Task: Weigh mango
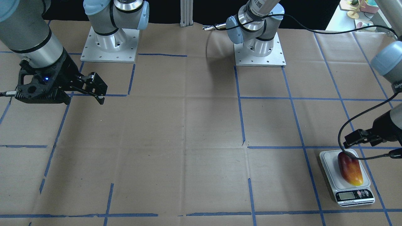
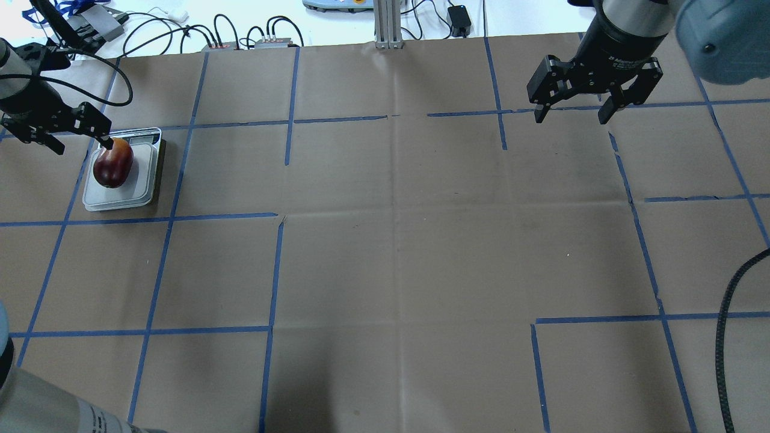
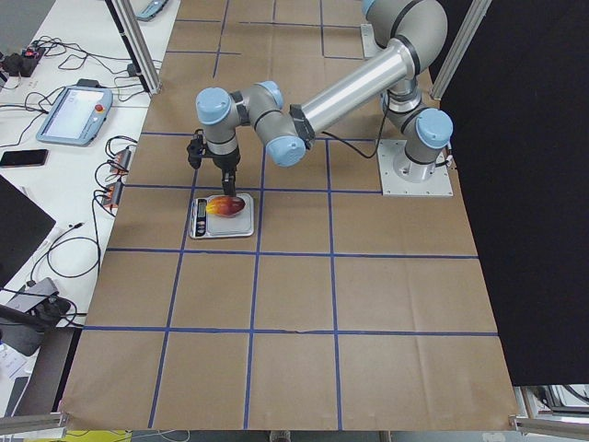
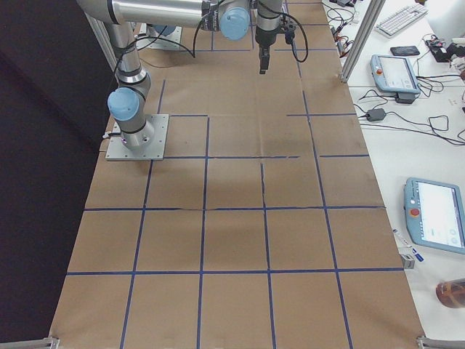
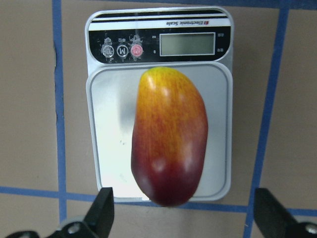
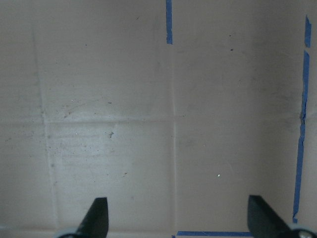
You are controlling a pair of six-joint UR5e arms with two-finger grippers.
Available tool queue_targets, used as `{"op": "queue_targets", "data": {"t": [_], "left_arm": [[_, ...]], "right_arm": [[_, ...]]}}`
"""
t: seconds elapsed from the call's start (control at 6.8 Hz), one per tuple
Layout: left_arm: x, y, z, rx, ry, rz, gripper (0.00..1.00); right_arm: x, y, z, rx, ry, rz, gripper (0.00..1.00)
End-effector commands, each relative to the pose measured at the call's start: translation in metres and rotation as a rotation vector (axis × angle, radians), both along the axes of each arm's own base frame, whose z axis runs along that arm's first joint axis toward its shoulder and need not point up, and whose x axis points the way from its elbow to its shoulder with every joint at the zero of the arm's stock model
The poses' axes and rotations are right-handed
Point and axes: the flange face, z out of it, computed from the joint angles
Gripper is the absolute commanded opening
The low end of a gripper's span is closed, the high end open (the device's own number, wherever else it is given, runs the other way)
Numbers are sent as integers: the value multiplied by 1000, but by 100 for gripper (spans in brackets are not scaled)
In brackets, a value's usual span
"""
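The mango (image 1: pixel 350 168) is dark red shading to yellow and lies lengthwise on the white scale (image 1: pixel 328 166), its yellow end toward the display. It also shows in the overhead view (image 2: pixel 112 165) and the left wrist view (image 5: pixel 170 139). My left gripper (image 2: pixel 83 146) is open and well above the mango's red end without touching it. My right gripper (image 2: pixel 570 117) is open and empty, far across the table above bare paper (image 6: pixel 173 124).
The table is covered in brown paper with a blue tape grid. The scale (image 2: pixel 141 180) sits near the table's far left corner. The arm bases (image 1: pixel 109 40) (image 1: pixel 260 47) stand at the robot's edge. A black cable (image 2: pixel 728 337) hangs at the right.
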Motion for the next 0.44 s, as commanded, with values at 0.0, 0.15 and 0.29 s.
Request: {"op": "queue_targets", "data": {"t": [0.0,0.15,0.29], "left_arm": [[-117,40,57,16,4,56,100],[-161,61,76,18,9,90,100],[-207,80,92,27,15,115,100]], "right_arm": [[0,0,0,0,0,0,100],[0,0,0,0,0,0,100],[0,0,0,0,0,0,100]]}}
